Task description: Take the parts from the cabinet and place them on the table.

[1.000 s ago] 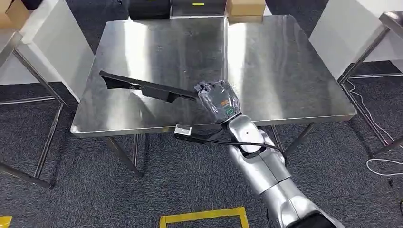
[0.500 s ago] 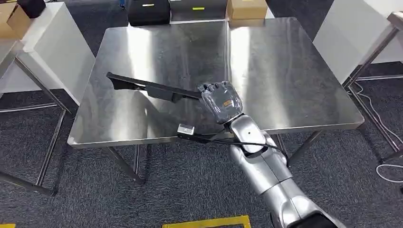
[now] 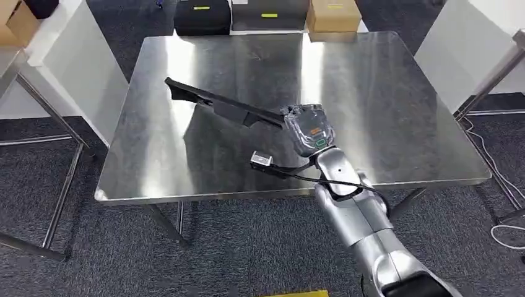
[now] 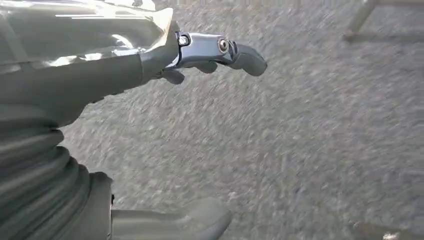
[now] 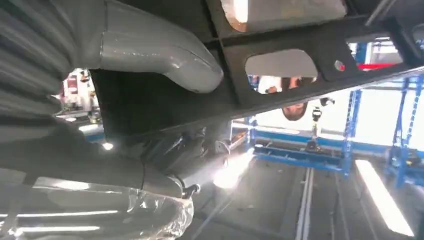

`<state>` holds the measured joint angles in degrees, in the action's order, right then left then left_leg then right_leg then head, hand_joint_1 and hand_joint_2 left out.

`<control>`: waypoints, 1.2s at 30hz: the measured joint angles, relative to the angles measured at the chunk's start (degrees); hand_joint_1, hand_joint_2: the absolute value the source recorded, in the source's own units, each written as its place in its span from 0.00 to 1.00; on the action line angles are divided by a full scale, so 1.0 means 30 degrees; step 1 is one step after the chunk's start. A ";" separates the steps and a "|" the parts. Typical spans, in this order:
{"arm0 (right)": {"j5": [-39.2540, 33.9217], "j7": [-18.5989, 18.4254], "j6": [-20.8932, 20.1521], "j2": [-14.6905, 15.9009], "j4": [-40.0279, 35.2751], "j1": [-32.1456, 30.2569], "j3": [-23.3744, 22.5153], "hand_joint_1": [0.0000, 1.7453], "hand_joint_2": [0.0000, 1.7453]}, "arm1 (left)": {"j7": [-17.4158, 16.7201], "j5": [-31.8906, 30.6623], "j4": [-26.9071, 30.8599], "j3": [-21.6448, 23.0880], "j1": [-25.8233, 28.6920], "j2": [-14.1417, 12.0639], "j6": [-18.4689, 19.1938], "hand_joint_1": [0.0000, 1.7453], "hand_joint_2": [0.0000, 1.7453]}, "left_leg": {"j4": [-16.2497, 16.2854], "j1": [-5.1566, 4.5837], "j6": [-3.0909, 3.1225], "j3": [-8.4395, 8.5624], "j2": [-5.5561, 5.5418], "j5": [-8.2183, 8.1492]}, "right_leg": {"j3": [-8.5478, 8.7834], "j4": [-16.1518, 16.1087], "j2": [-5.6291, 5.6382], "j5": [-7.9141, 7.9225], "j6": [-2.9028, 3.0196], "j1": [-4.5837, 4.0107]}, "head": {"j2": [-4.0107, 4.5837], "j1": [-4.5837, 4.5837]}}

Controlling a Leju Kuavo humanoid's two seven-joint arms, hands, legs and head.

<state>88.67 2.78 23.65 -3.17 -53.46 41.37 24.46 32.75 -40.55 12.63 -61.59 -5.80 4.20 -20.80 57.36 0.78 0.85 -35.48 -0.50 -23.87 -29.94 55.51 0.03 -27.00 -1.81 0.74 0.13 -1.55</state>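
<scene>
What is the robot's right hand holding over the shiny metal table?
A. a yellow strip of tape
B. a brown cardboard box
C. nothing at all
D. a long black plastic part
D: the right hand grips one end of the long black plastic part, which sticks out over the shiny steel table.

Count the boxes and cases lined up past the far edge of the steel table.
3. A black case sits at the left, a dark grey case in the middle, and a cardboard box at the right, all just beyond the steel table. The picture's top edge may hide more.
</scene>
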 joint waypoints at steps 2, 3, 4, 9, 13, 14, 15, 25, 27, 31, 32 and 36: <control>0.0102 0.0014 0.0235 0.0396 0.0235 -0.0082 -0.0498 0.99 1.00 | 0.1048 0.0286 0.0000 -0.0190 -0.0005 0.0037 -0.0908 0.00 1.00 | 0.0000 -0.0091 0.0068 0.0007 -0.0052 -0.0043 | 0.0065 -0.0145 -0.0013 -0.0003 0.0006 0.0027 | 0.0000 -0.0014; 0.0124 0.0073 0.0395 0.0592 0.0358 -0.0125 -0.0797 0.99 1.00 | 0.1571 0.0358 0.0007 -0.0299 -0.0001 0.0044 -0.1508 0.00 1.00 | 0.0000 -0.0142 0.0112 0.0001 -0.0091 -0.0068 | 0.0096 -0.0209 -0.0015 -0.0006 0.0008 0.0069 | 0.0000 -0.0014; 0.0153 0.0109 0.0570 0.0767 0.0468 -0.0173 -0.1066 0.99 1.00 | 0.1628 0.0402 0.0007 -0.0388 -0.0007 0.0058 -0.1773 0.00 1.00 | -0.0001 -0.0178 0.0160 0.0000 -0.0106 -0.0076 | 0.0150 -0.0304 -0.0017 -0.0016 0.0016 0.0085 | 0.0000 -0.0014; 0.0255 0.0124 0.0715 0.1268 0.0853 -0.0375 -0.1640 0.99 1.00 | 0.1679 0.0656 0.0015 -0.0664 -0.0033 0.0117 -0.2078 0.00 1.00 | 0.0000 -0.0283 0.0378 0.0001 -0.0088 -0.0095 | 0.0174 -0.0416 -0.0012 -0.0004 -0.0006 0.0163 | 0.0000 -0.0021; 0.0270 0.0072 0.1182 0.1676 0.1573 -0.0397 -0.2056 0.99 1.00 | 0.1700 0.1327 0.0620 -0.0671 -0.0001 0.0365 -0.2297 0.00 1.00 | 0.0001 -0.0318 0.0459 0.0010 -0.0106 -0.0059 | 0.0180 -0.0442 -0.0031 0.0009 -0.0309 0.0186 | 0.0000 -0.0014; 0.0270 0.0072 0.1408 0.1838 0.1882 -0.0367 -0.2173 0.99 1.00 | 0.1700 0.1437 0.0619 -0.0664 0.0016 0.0386 -0.2297 0.00 1.00 | 0.0002 -0.0320 0.0483 0.0010 -0.0111 -0.0043 | 0.0192 -0.0442 -0.0044 0.0018 -0.0344 0.0188 | 0.0000 -0.0021; 0.0270 0.0072 0.1575 0.1969 0.2232 -0.0342 -0.2305 0.99 1.00 | 0.1701 0.1583 0.0627 -0.0657 0.0039 0.0408 -0.2290 0.00 1.00 | 0.0002 -0.0320 0.0493 0.0011 -0.0115 -0.0035 | 0.0209 -0.0441 -0.0054 0.0024 -0.0356 0.0186 | 0.0000 -0.0021; -0.0059 -0.0510 0.2974 0.4265 0.5671 0.0525 -0.4317 0.00 0.00 | 0.1701 0.2122 0.0605 -0.0430 0.0202 0.0423 -0.1605 0.00 1.00 | 0.0002 -0.0263 0.0510 0.0091 -0.0171 -0.0018 | 0.0155 -0.0432 -0.0145 0.0007 -0.0521 0.0179 | 0.0000 -0.0029; -0.0372 -0.0138 0.3185 0.5044 0.6560 0.0673 -0.5257 0.00 0.00 | 0.1701 0.2318 0.0605 -0.0285 0.0310 0.0401 -0.1634 0.00 1.00 | 0.0001 -0.0274 0.0510 0.0084 -0.0194 -0.0019 | 0.0310 -0.0430 -0.0155 0.0003 -0.0543 0.0174 | 0.0000 -0.0029; -0.0641 0.0430 0.3608 0.5954 0.7819 0.0614 -0.6655 0.00 0.00 | 0.1700 0.2522 0.0627 0.0014 0.0340 0.0364 -0.1422 0.00 0.00 | 0.0002 -0.0300 0.0512 0.0091 -0.0175 -0.0021 | 0.0310 -0.0428 -0.0137 0.0013 -0.0556 0.0174 | 0.0000 -0.0021; -0.0626 0.0429 0.3629 0.6078 0.8031 0.0605 -0.6829 0.00 0.00 | 0.1701 0.2610 0.0627 0.0079 0.0339 0.0357 -0.1283 0.00 0.00 | 0.0002 -0.0301 0.0512 0.0096 -0.0148 -0.0023 | 0.0310 -0.0428 -0.0117 0.0014 -0.0557 0.0174 | 0.0000 -0.0029; -0.0554 0.0422 0.3637 0.6267 0.8547 0.0454 -0.7368 0.00 0.00 | 0.1701 0.2719 0.0619 0.0254 0.0338 0.0335 -0.1109 0.00 0.00 | 0.0002 -0.0285 0.0512 0.0110 -0.0130 -0.0022 | 0.0302 -0.0429 -0.0115 0.0011 -0.0555 0.0174 | 0.0000 -0.0014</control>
<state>87.01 4.04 34.56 15.63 -27.82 42.73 2.36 37.86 -32.39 14.49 -60.83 -4.78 5.20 -24.13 57.36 -0.07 2.39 -35.15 -0.89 -23.94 -29.04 54.22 -0.31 -26.97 -3.47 1.26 0.13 -1.60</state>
